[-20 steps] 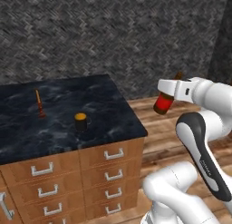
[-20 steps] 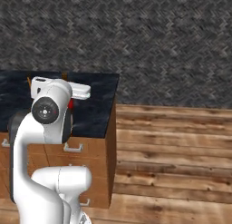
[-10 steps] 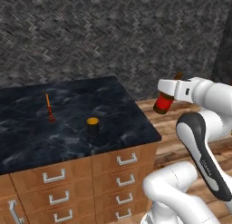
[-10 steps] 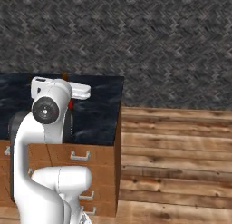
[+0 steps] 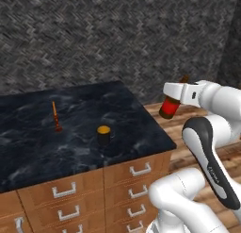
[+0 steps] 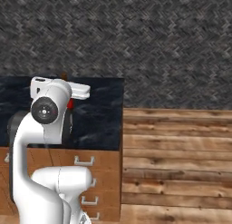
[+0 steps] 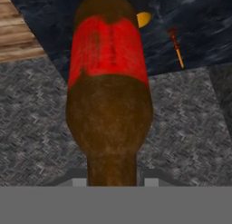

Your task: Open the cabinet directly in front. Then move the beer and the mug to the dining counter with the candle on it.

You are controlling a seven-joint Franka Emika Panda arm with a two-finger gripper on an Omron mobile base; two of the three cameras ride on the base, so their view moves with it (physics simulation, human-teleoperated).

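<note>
Glass beer (image 5: 170,107) is clamped in the gripper (image 5: 175,96), hanging off the right edge of the desk (image 5: 141,123). It's rigid, slick and breakable, so a hold on the body seems safest. Mug (image 5: 103,135) already sits near the candle (image 5: 56,116).

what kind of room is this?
Probably a rendered kitchen or dining area: a black marbled counter over wooden drawers, a mug and candle on it, wood plank floor, grey herringbone wall.
</note>
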